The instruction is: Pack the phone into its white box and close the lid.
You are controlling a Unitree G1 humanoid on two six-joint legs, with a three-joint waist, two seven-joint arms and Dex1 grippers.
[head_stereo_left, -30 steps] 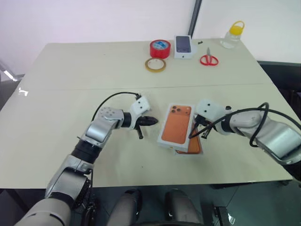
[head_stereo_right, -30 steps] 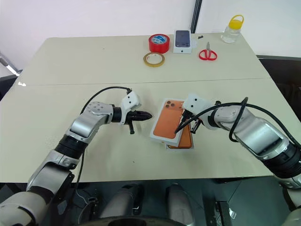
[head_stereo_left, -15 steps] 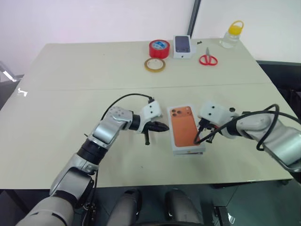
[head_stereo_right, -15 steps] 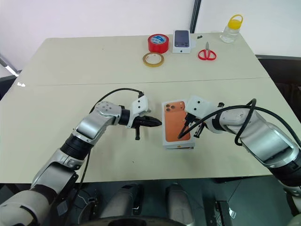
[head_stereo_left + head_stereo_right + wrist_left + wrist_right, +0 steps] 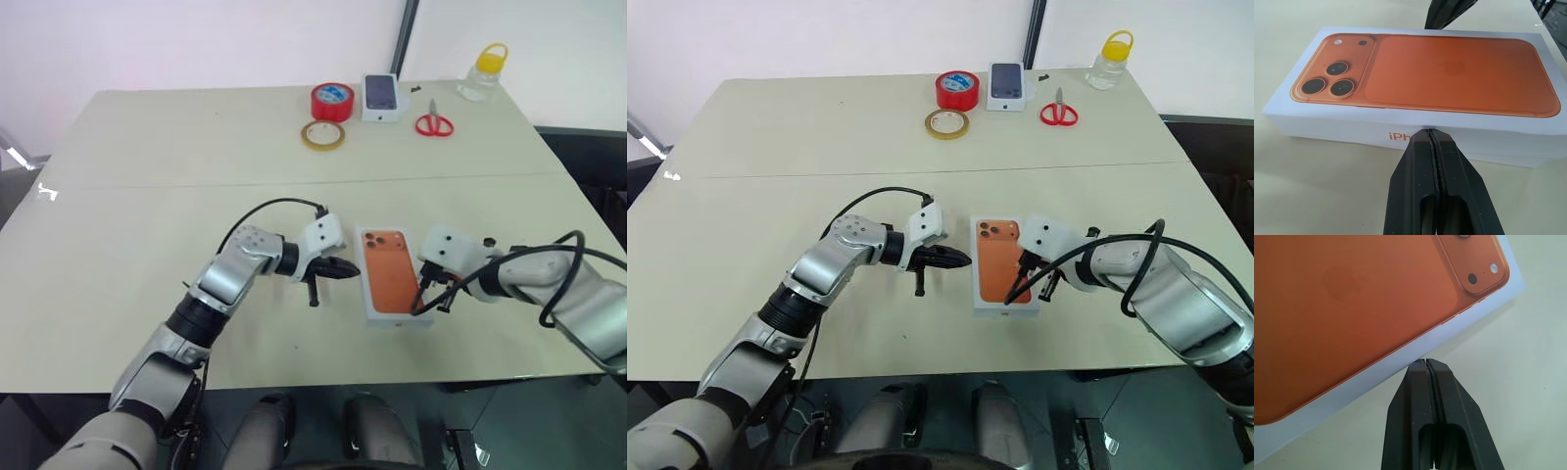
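Left eye view gives me the white box [image 5: 394, 286] lying flat on the bench [image 5: 147, 166], closed, lid [image 5: 1449, 73] on with the orange phone picture up. My left end effector [image 5: 345, 271] sits just beside the box's left long edge, fingers pressed together and holding nothing. My right end effector [image 5: 423, 307] is at the box's right edge near its middle, also pressed together and empty.

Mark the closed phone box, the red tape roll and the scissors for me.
closed phone box [image 5: 388, 272], left eye view, middle of its orange printed top.
red tape roll [image 5: 332, 101], left eye view, on its red side wall.
scissors [image 5: 435, 124], left eye view, on the red handles.
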